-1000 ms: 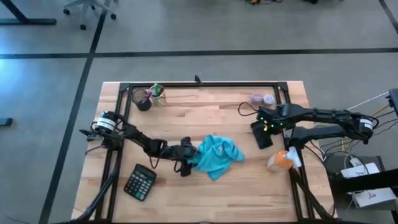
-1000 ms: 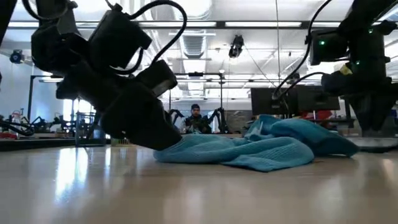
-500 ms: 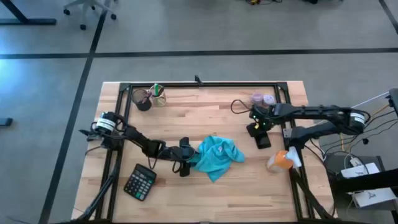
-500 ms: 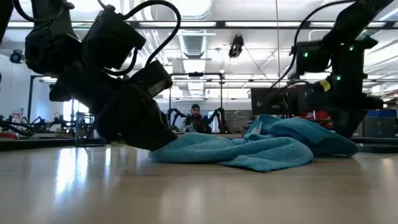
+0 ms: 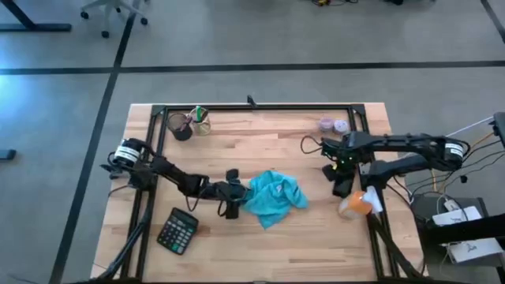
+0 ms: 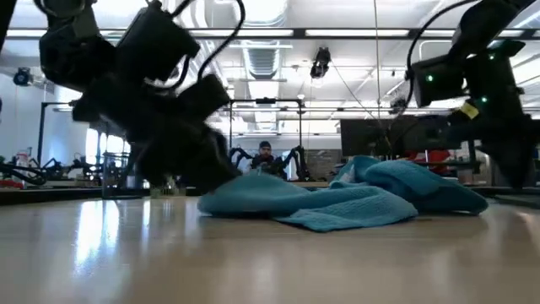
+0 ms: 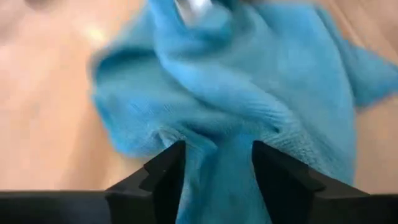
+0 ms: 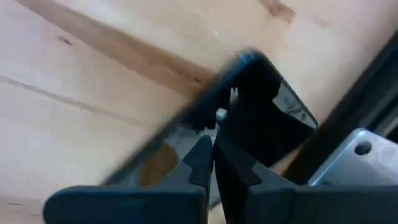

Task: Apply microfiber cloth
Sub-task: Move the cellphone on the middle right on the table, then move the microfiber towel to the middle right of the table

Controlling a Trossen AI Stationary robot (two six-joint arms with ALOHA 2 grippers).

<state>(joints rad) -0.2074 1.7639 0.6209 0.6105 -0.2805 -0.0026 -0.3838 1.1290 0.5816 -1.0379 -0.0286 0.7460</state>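
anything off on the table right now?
Mostly tidy. The orange bottle stands upright at the table's right edge. The microfiber cloth is bunched mid-table, its edge between the left hand's fingers.

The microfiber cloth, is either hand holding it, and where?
The left hand is open at the microfiber cloth's edge, not gripping it; the right hand is off it.

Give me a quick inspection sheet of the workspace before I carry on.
Surface: wooden table, black frame round it.
Job's things: cloth crumpled mid-table; phone at the right.
Clutter: calculator, orange bottle, cup, two small pots.
Grippers: left gripper at the cloth's edge, fabric between its fingers; right gripper shut, over the phone.
Cables: loop by the right arm.
Surroundings: a person in the room behind; chair on the floor.
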